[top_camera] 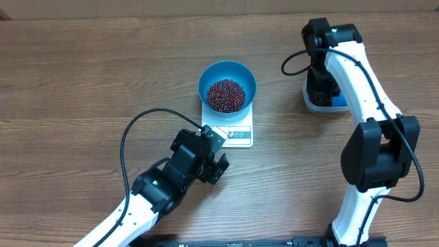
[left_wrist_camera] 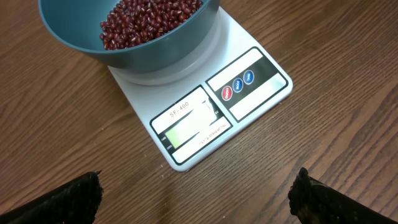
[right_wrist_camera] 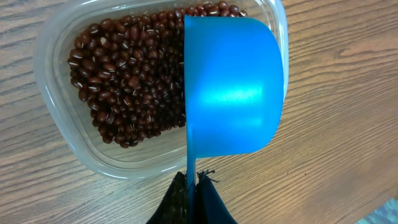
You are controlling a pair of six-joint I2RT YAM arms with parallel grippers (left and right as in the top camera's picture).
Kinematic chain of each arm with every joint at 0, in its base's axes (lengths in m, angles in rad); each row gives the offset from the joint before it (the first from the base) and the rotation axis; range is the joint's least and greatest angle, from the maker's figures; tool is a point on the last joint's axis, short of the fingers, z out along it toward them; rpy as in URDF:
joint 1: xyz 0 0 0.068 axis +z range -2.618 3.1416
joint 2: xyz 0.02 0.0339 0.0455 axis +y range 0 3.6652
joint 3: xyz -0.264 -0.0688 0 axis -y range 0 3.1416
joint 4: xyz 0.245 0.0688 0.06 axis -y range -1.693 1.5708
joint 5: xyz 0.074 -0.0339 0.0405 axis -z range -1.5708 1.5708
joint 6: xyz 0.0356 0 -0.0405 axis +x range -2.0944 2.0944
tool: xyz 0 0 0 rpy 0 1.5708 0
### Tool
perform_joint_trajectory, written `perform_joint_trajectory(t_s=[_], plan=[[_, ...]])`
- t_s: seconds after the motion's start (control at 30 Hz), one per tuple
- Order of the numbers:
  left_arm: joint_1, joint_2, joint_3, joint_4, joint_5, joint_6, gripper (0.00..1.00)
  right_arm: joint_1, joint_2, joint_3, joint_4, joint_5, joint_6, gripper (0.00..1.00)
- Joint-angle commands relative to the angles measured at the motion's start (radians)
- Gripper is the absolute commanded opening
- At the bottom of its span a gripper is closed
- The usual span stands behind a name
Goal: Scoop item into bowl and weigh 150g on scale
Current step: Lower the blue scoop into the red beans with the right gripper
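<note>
Beans (top_camera: 226,95) in bowl (top_camera: 206,79) on scale (top_camera: 236,134). Left gripper (top_camera: 221,152): released, near scale. Right gripper (right_wrist_camera: 194,190): clenched on scoop (right_wrist_camera: 233,87) over tub (right_wrist_camera: 56,134).

Left gripper (top_camera: 221,152) agape, right gripper (right_wrist_camera: 193,198) clamped

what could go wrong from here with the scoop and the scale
The right fingers pinch the blue scoop only by its thin handle over the clear tub; it might twist and drop beans onto the table. The open left fingers sit close to the scale; a nudge could shift the blue bowl or spoil the reading.
</note>
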Motion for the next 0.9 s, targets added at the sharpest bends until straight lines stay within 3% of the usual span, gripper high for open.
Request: perform_joint_trajectory(t_s=[0.0,0.87], plan=[[0.004,-0.01,-0.007,0.001,0.001,0.011,1.0,0.002,0.011,-0.001,-0.005,0.016,0.0,0.04],[0.004,-0.01,-0.007,0.001,0.0,0.011,1.0,0.002,0.014,-0.046,0.018,-0.142,-0.031,0.04]])
